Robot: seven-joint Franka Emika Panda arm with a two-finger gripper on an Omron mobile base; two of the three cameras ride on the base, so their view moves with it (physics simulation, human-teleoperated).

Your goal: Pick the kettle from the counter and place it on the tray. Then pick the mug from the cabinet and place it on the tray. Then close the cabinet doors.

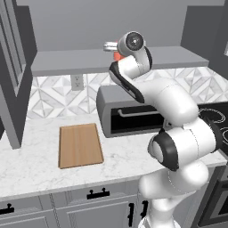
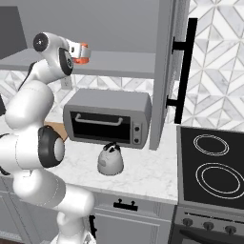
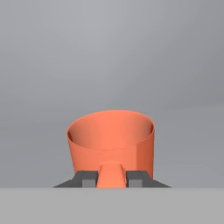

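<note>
arm: white arm reaches up to the cabinet shelf [image 1: 80, 62], hand level with the shelf; in the right base view the hand points right
gripper [image 3: 112, 178]: its jaws are pressed in on the mug's handle; a dark finger [image 3: 86, 178] sits on each side of the orange handle, touching it
mug [image 3: 111, 142]: orange, upright, open mouth seen from the hand view, handle facing the camera; it sits at the end of the hand over the grey shelf, seen as an orange patch in both base views [image 2: 82, 53]; whether its base rests on the shelf or is lifted clear, cannot tell
kettle [image 2: 110, 159]: silver-grey dome with black top handle, upright on the counter [image 2: 143, 176], just in front of the toaster oven [image 2: 107, 116]; apart from the tray
tray [image 1: 80, 144]: light-brown wooden board flat on the counter, left of the toaster oven, bare
cabinet doors: a grey door [image 2: 167, 71] stands swung open at the right with a black bar handle [image 2: 185, 71]; another open door [image 1: 13, 71] at the far left of the left base view
stove [image 2: 212, 169]: black cooktop with ring burners, right of the counter
</note>
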